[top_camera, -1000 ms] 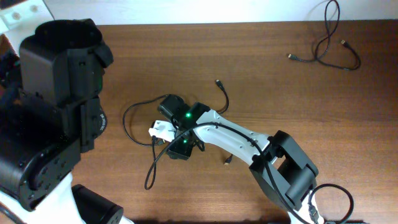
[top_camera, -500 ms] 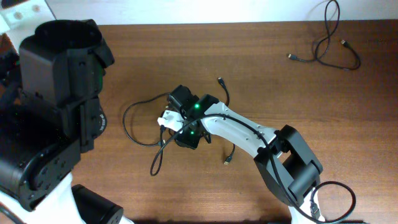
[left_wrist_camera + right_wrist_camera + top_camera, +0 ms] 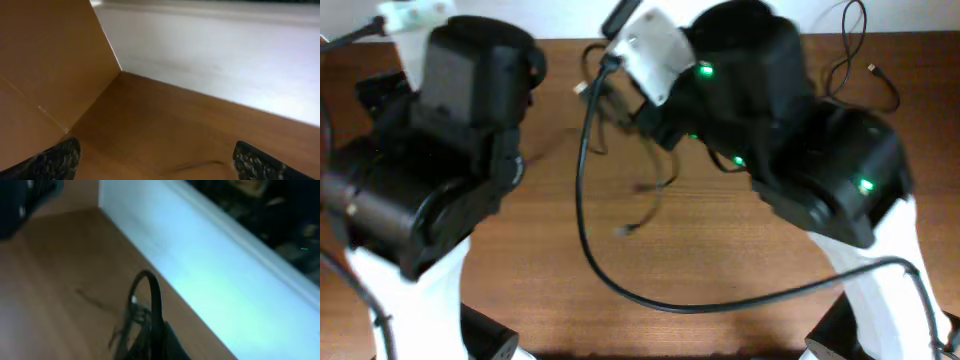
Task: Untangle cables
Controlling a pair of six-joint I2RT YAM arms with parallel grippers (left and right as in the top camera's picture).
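My right gripper (image 3: pixel 159 337) is shut on a bunch of thin black cables (image 3: pixel 146 300), which loop up in front of its fingers, blurred. From overhead, the right arm (image 3: pixel 790 120) is raised high over the table. Thin cable strands (image 3: pixel 658 192) dangle below it, down to a small plug end (image 3: pixel 624 230). Another thin black cable (image 3: pixel 865 80) lies loose at the far right edge, partly hidden by the arm. My left gripper (image 3: pixel 155 162) is open above bare wood, with nothing between its dark fingertips (image 3: pixel 55 159).
The left arm (image 3: pixel 440 160) fills the left side of the overhead view. A thick black robot cable (image 3: pixel 582 190) swings in a wide arc across the middle. A brown panel (image 3: pixel 45 70) and a white wall (image 3: pixel 225 55) border the table's far edge.
The right gripper has closed on the cable bundle and risen steeply from the table middle, carrying the cables up. The left arm has also shifted in the overhead view.
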